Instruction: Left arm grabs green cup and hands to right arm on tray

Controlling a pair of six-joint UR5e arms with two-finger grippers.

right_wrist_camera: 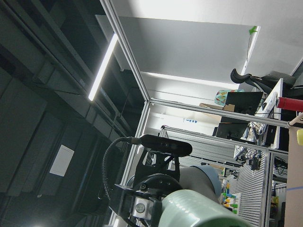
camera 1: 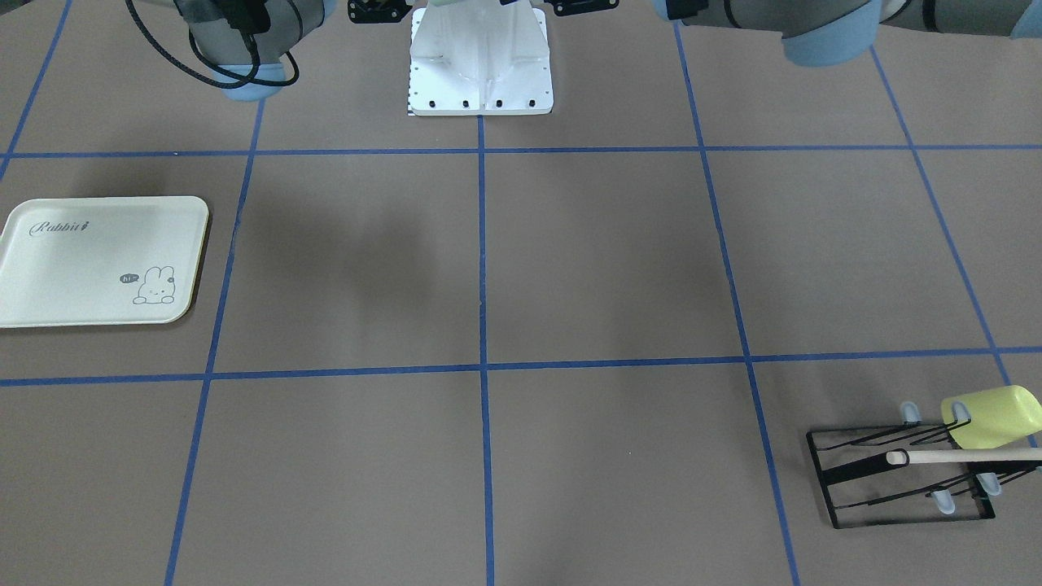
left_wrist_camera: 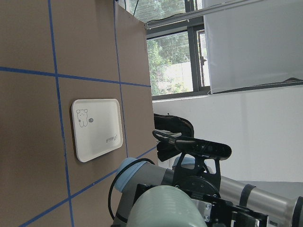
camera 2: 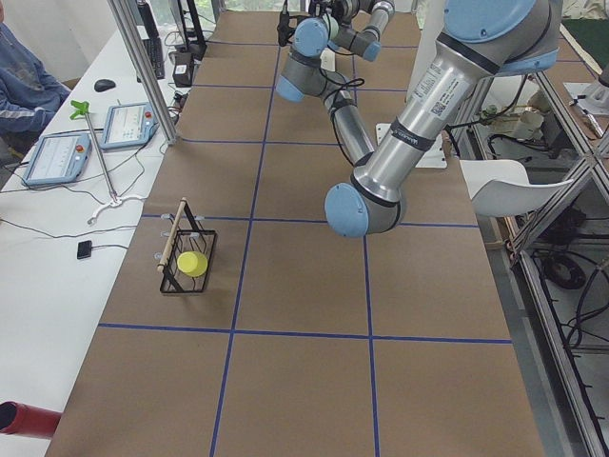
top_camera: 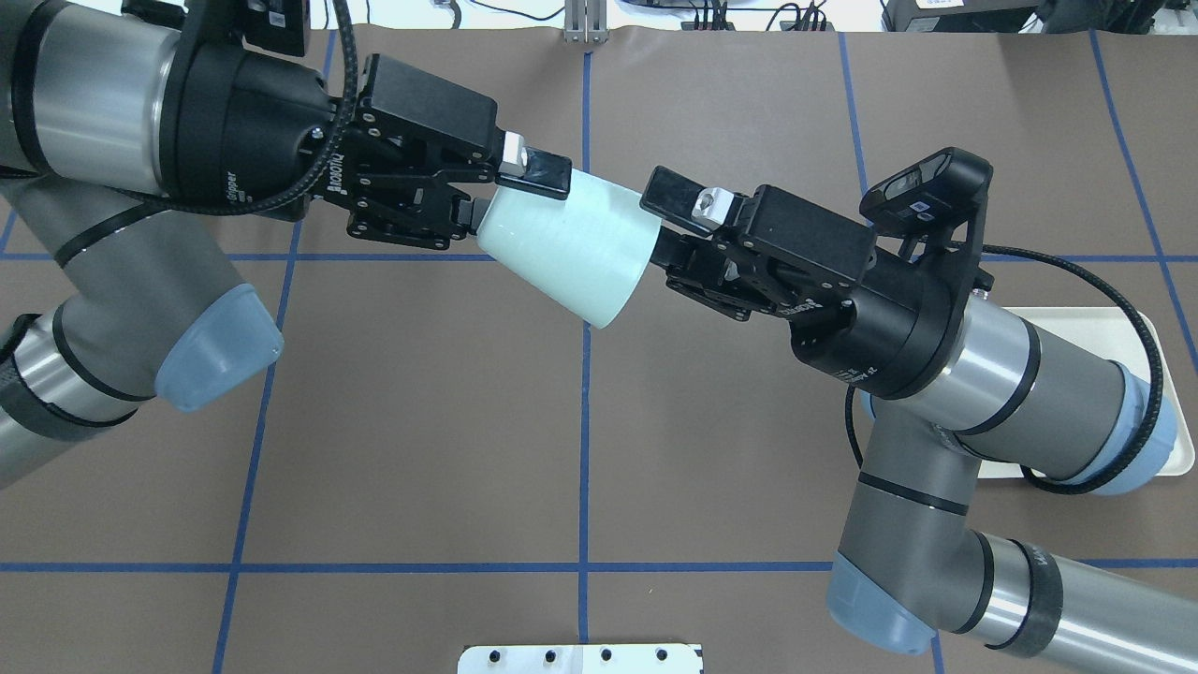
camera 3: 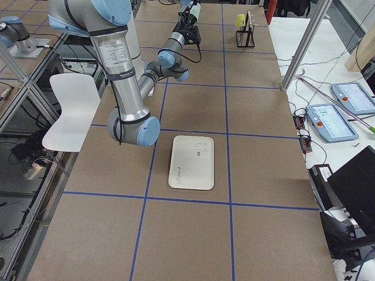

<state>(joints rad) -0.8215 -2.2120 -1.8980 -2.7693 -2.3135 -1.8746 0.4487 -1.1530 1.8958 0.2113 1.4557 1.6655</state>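
Note:
The pale mint-green cup (top_camera: 571, 248) hangs on its side in the air between both arms, above the table's middle. My left gripper (top_camera: 510, 192) is shut on its narrow base end. My right gripper (top_camera: 660, 225) is at the wide rim end, with one finger (top_camera: 693, 201) lying over the rim's top edge. Its other finger is hidden, so I cannot tell whether it grips. The cup also shows in the left wrist view (left_wrist_camera: 163, 208) and the right wrist view (right_wrist_camera: 199, 210). The cream Rabbit tray (camera 1: 98, 260) lies bare on the table on my right side, partly under the right arm (top_camera: 1146, 356).
A black wire rack (camera 1: 895, 472) stands at the table's far corner on my left side, holding a yellow-green cup (camera 1: 989, 417) and a wooden stick (camera 1: 961, 456). The white robot base plate (camera 1: 480, 65) sits at the table's near edge. An operator sits beside the table in the exterior left view (camera 2: 19, 86).

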